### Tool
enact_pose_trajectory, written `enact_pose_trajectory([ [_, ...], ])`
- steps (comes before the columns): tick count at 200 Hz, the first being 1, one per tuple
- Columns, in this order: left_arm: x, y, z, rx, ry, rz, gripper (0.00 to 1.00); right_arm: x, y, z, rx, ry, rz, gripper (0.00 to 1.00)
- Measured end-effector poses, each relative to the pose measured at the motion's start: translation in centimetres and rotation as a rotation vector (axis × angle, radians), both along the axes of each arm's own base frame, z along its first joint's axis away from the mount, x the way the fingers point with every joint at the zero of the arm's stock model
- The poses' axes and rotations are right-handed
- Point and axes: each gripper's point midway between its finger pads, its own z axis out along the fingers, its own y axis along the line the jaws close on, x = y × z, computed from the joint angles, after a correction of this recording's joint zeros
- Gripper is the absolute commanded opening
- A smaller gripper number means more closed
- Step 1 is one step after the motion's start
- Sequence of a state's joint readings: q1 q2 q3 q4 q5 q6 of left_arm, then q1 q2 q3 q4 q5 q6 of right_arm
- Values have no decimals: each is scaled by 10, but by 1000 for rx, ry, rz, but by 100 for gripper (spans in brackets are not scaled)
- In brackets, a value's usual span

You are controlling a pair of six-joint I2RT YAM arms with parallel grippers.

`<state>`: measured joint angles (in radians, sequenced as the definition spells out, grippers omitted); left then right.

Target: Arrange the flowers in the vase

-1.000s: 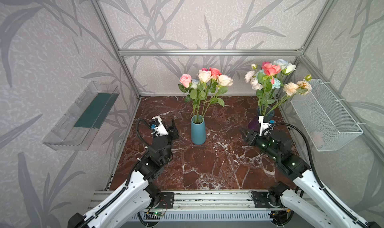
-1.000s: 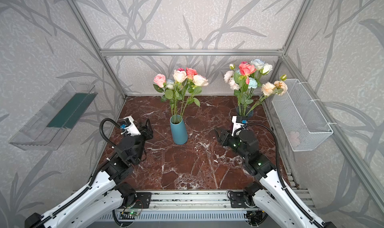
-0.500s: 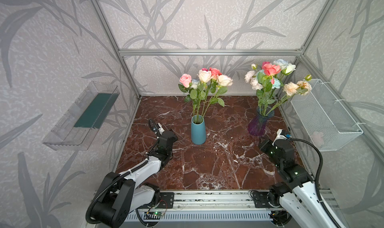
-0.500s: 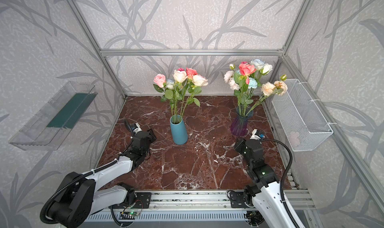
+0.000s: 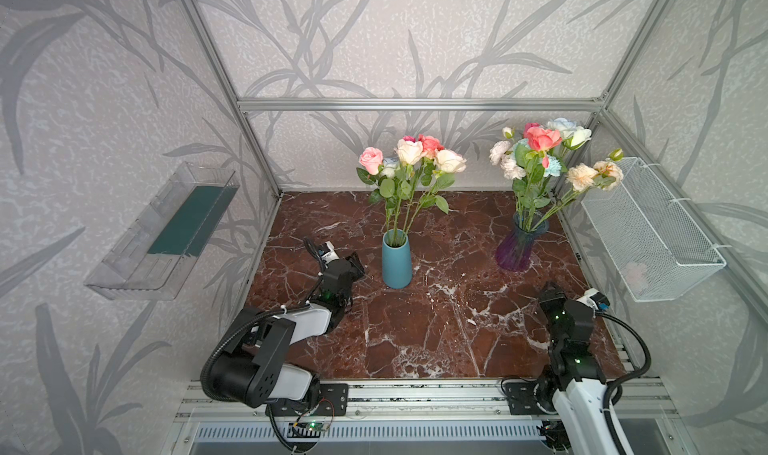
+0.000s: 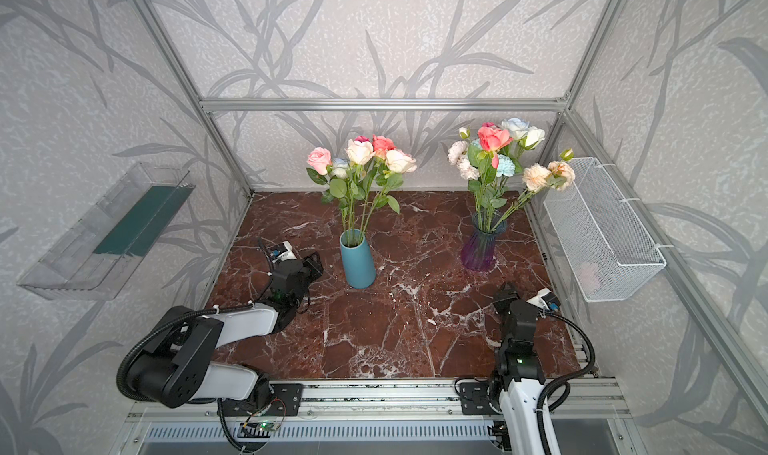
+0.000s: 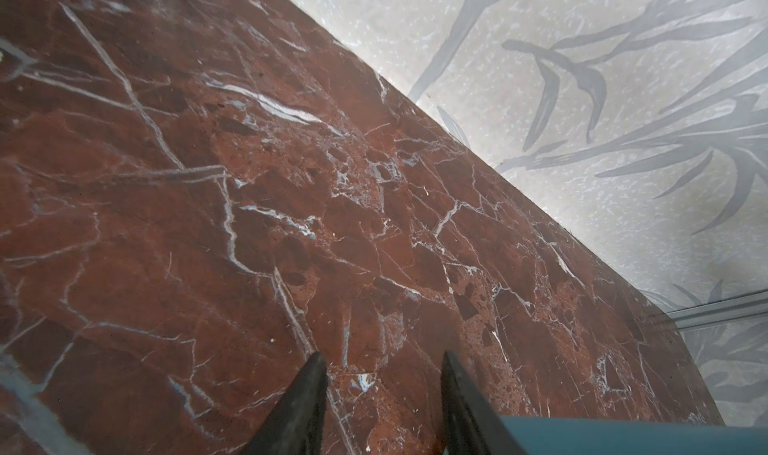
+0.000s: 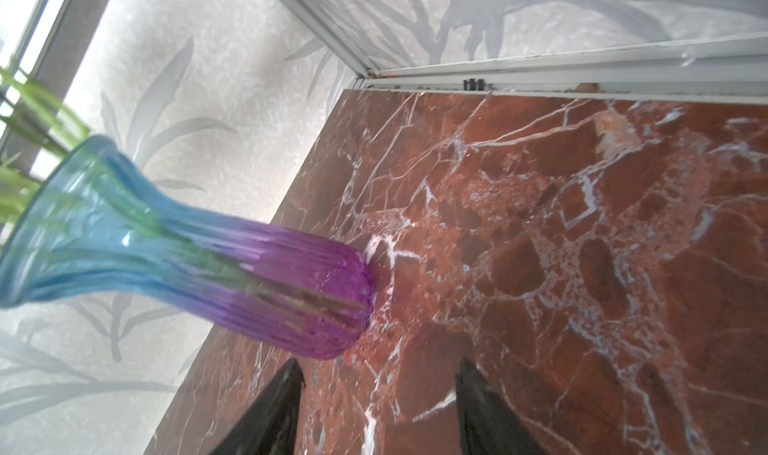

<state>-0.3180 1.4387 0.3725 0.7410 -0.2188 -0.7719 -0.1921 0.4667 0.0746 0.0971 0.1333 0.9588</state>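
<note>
In both top views the flowers stand in two vases. Pink, cream and coral roses (image 5: 409, 158) rise from a teal vase (image 5: 397, 262) at mid-table. A mixed bunch of flowers (image 5: 544, 154) fills a purple-and-blue glass vase (image 5: 519, 245) at the back right. My left gripper (image 5: 356, 262) lies low just left of the teal vase, open and empty. In the left wrist view the left gripper (image 7: 382, 359) has the teal vase (image 7: 623, 436) beside one finger. My right gripper (image 5: 548, 289) sits in front of the glass vase (image 8: 208, 262), apart from it. The right gripper (image 8: 378, 365) is open with nothing held.
A clear plastic tray (image 5: 166, 232) hangs on the left wall. A white wire basket (image 5: 648, 228) hangs on the right wall, close to the outer blooms, with a pale object inside. Aluminium frame posts line the marble table (image 5: 436, 328), and a rail runs along its front edge.
Both arms have drawn back toward the front and dropped lower. The right gripper has moved away from the glass vase and its jaws have spread wider. The flowers stay put.
</note>
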Motion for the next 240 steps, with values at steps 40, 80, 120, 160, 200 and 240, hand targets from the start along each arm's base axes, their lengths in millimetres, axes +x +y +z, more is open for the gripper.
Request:
enact_pose_trajectory([
  [40,5,-14,-19,-44,22,-70,46,23,-15,-49,200,121,25,53],
  [80,8,-25,-31,-75,26,-125,45,79,-16,-63,347,36,148,51],
  [120,12,-27,-40,-96,26,-142,44,128,-30,-69,445,-110,221,46],
  [160,14,-28,-47,-115,34,-152,43,148,-25,-68,483,-155,284,46],
  [200,21,-31,-54,-137,34,-157,40,178,-10,-63,500,-187,358,44],
  [240,25,-34,-52,-141,24,-165,40,193,5,-61,500,-199,410,41],
])
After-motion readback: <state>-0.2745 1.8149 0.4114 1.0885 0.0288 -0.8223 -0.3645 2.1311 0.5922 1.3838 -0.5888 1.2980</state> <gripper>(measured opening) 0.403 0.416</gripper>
